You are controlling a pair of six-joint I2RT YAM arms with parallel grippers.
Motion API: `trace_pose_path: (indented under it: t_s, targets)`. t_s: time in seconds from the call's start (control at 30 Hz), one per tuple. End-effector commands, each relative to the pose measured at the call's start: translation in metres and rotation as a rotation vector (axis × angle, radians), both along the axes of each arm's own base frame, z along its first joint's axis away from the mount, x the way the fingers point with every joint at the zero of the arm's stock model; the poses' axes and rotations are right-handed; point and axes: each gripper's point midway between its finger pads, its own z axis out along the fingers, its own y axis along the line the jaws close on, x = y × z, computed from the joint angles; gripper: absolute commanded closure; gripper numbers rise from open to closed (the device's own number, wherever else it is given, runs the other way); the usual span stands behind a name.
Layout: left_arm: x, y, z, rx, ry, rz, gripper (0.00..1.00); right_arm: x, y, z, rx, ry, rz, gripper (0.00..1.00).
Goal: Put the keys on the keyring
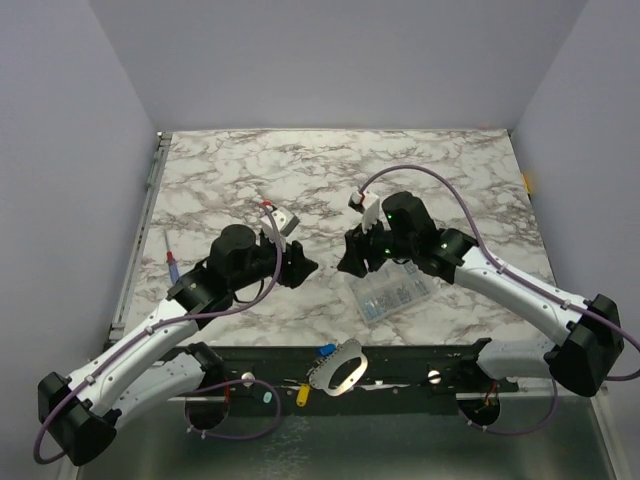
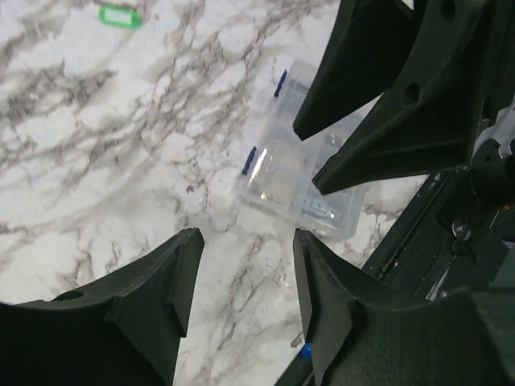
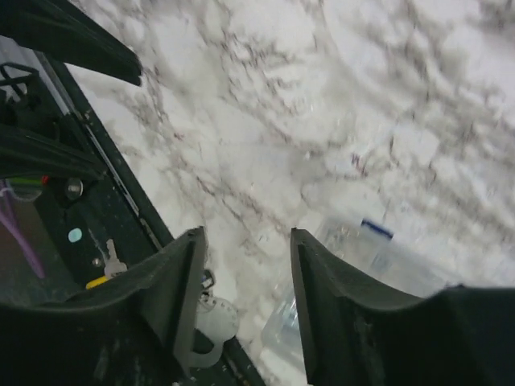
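Note:
The keyring [image 1: 358, 366] is a silvery loop lying on the black rail at the table's near edge; it also shows in the right wrist view [image 3: 213, 323]. A blue key [image 1: 325, 350] lies at its left end. A yellow key [image 1: 300, 392] lies further left on the rail and shows in the right wrist view [image 3: 98, 281]. I cannot pick out the green key for certain. My left gripper [image 1: 305, 267] and right gripper [image 1: 350, 255] hover open and empty, tips facing each other above the marble. The open jaws show in the left wrist view [image 2: 245, 273] and the right wrist view [image 3: 245, 273].
A clear compartment box [image 1: 393, 290] lies under the right gripper, also in the left wrist view [image 2: 302, 173]. A red-and-blue stick [image 1: 172, 262] lies at the left edge. A small green-framed piece [image 2: 119, 16] lies on the marble. A pale teal dot [image 1: 268, 396] sits on the rail.

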Motion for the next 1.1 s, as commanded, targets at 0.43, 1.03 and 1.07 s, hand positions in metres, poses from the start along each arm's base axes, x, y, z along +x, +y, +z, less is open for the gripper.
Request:
trace_pose_path:
  t_s: [0.43,1.03,1.07]
  targets:
    - [-0.082,-0.051,-0.124,0.385,0.051,-0.191,0.34,0.065,-0.117,0.02,-0.144,-0.117,-0.705,0.06]
    - [-0.119,-0.085,-0.181,0.71,-0.113,-0.513,0.4,0.081,-0.144,0.034,-0.07,-0.144,-0.718,0.06]
    - [-0.121,-0.087,-0.184,0.758,-0.119,-0.521,0.4,0.08,-0.144,0.034,-0.069,-0.143,-0.713,0.06]
